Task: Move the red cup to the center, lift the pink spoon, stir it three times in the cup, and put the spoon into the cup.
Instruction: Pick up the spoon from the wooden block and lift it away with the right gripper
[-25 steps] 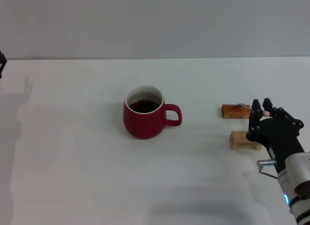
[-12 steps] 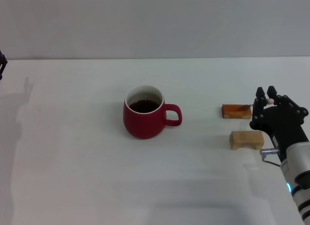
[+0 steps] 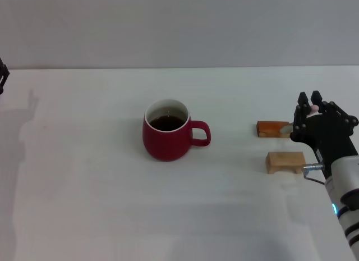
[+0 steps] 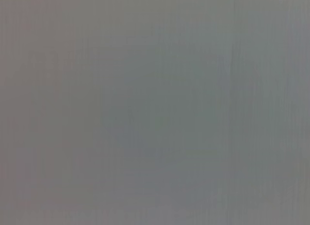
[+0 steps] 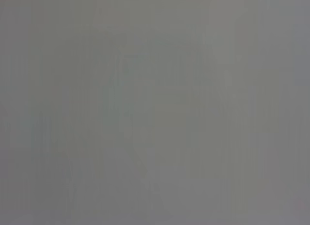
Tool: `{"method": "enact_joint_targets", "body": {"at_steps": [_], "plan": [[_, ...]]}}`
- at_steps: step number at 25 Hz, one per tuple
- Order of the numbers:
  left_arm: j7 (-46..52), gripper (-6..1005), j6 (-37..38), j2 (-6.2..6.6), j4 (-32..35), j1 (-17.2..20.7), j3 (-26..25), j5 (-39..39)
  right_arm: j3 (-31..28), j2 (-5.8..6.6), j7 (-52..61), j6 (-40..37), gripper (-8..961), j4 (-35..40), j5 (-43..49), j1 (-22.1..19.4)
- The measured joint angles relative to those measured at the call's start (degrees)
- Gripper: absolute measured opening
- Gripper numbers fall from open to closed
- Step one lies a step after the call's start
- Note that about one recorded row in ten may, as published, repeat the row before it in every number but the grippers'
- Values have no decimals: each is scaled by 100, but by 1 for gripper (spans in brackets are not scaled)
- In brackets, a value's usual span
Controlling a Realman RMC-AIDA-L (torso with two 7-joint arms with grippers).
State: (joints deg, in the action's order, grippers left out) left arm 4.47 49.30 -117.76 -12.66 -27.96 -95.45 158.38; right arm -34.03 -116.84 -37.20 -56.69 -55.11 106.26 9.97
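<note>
The red cup (image 3: pixel 166 138) stands upright near the middle of the white table (image 3: pixel 84 177) in the head view, its handle pointing right and dark liquid inside. At the right, my right gripper (image 3: pixel 310 99) is shut on the pale handle of the pink spoon (image 3: pixel 314 108). The spoon's grey end reaches left to the far wooden block (image 3: pixel 272 128). My left gripper (image 3: pixel 2 76) shows only as a dark sliver at the far left edge, well away from the cup. Both wrist views are blank grey.
Two small wooden blocks lie right of the cup, the nearer wooden block (image 3: pixel 285 161) just left of my right arm. A grey wall runs along the table's far edge.
My right gripper has moved back and to the right with the spoon's handle between its fingers, uncovering the nearer block. The cup has not moved.
</note>
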Motion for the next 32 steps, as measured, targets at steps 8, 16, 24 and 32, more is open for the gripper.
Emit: {"method": "enact_joint_targets", "body": {"at_steps": [8,16,24,32], "plan": [[-4,829,-34,-1,0,-30,-7,0,-62,14,-5,1,164,9,9,150],[-5,829,-51,-1,0,-34,-9,0,-68,38,-7,7,134,-1,9,264],[8,829,-56,-1,0,-34,-9,0,-69,59,-7,10,133,0,9,361],[19,829,-61,-9,0,-34,-9,0,-194,52,-7,10,133,0,141,375]]}}
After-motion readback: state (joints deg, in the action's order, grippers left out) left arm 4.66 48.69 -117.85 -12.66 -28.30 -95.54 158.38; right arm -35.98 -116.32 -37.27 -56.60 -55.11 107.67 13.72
